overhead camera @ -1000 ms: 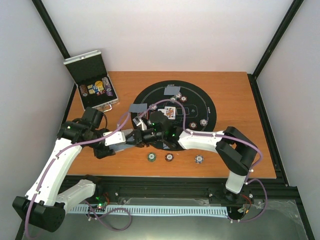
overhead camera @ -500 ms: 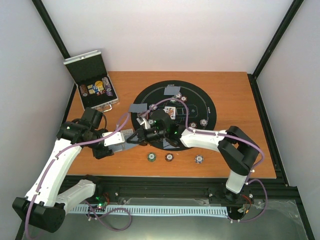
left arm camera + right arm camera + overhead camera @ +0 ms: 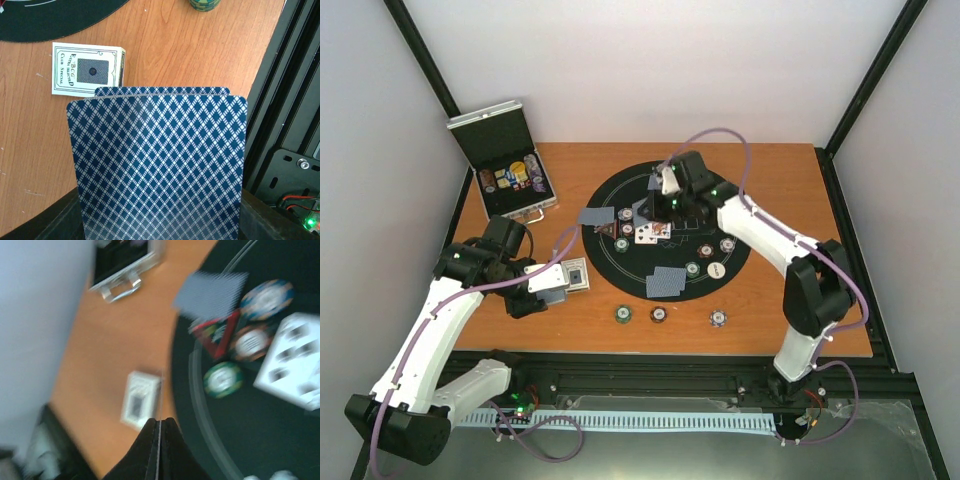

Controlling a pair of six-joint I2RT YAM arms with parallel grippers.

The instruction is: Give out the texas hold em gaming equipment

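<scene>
Left wrist view shows cards (image 3: 157, 160) clamped in the left tool (image 3: 159, 227). The right tool (image 3: 158, 427) is seen pinched closed.

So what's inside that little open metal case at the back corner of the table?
Poker chips in several colours fill the bottom half of the open case. Its black-lined lid holds nothing that I can see. Whatever lies beneath the chips is covered by them.

White arms (image 3: 430, 330), black joints, purple cables (image 3: 720, 133).
</scene>
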